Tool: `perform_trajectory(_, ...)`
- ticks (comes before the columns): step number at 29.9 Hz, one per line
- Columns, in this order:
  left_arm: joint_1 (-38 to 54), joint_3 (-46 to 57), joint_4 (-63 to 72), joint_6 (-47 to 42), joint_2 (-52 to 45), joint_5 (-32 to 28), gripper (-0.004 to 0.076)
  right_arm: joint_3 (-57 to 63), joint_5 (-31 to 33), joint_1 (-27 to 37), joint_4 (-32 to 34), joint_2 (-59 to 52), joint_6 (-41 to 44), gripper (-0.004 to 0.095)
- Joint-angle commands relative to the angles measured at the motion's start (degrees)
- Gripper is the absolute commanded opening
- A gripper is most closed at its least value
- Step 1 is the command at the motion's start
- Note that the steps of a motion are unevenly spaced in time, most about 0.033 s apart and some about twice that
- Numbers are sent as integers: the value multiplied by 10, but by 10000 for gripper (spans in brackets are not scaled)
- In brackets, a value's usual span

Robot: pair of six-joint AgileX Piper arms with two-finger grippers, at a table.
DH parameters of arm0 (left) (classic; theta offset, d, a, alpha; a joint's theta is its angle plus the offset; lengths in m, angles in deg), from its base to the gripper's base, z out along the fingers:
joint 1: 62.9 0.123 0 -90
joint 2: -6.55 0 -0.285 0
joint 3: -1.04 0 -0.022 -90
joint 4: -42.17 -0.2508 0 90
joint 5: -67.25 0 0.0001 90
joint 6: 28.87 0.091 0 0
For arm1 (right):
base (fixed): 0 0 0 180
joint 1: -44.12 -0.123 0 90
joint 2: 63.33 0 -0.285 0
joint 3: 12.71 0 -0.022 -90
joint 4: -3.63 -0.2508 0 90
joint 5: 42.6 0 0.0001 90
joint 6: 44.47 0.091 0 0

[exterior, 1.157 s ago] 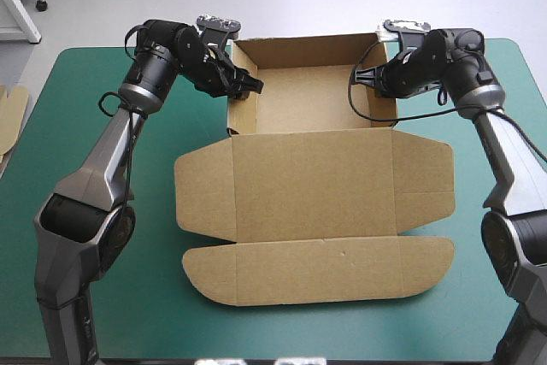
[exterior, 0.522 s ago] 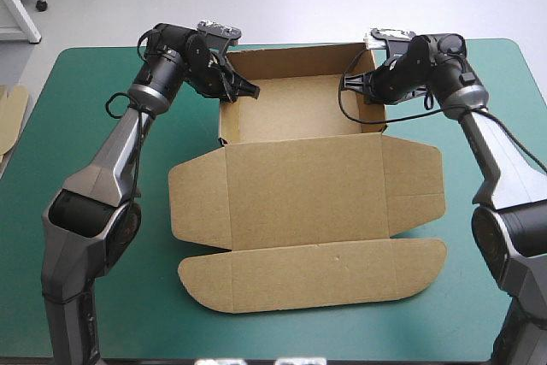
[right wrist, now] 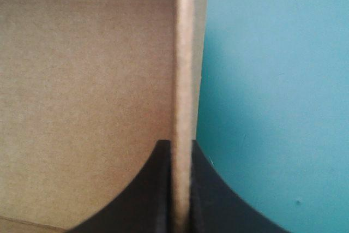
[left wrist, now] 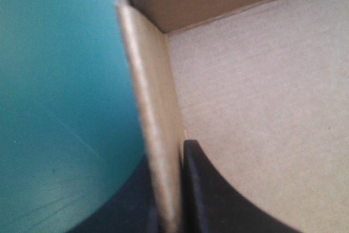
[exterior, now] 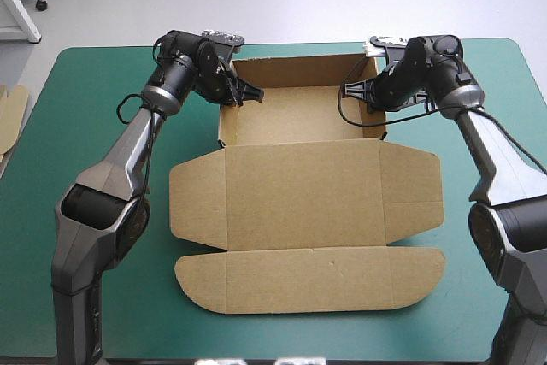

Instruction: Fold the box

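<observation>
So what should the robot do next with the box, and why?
Probably open both grippers and back away. The left gripper and right gripper each pinch a side wall of the box; its side and far walls stand up and the lid lies flat, so the tray looks formed.

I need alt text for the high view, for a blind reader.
A brown box sits on the teal-green table as an open tray, its lid flat toward the near edge. The left gripper is shut on the tray's left wall, the right gripper on its right wall.
</observation>
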Motion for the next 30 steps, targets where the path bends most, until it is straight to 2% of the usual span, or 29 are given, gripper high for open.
perform_trajectory(1, 0, -11, -34, 14, -28, 30, -14, -21, 8, 6, 11, -16, -29, -12)
perform_trajectory(6, 0, -11, -40, -3, -15, 31, -14, -23, 15, 4, 20, 0, -33, -12)
perform_trajectory(22, 1, -4, -60, -16, 13, 22, -15, -22, 15, -46, 157, 52, -13, -12)
perform_trajectory(30, 1, -4, -72, -21, 31, 4, -14, -20, 11, -47, 196, 55, -5, -12)
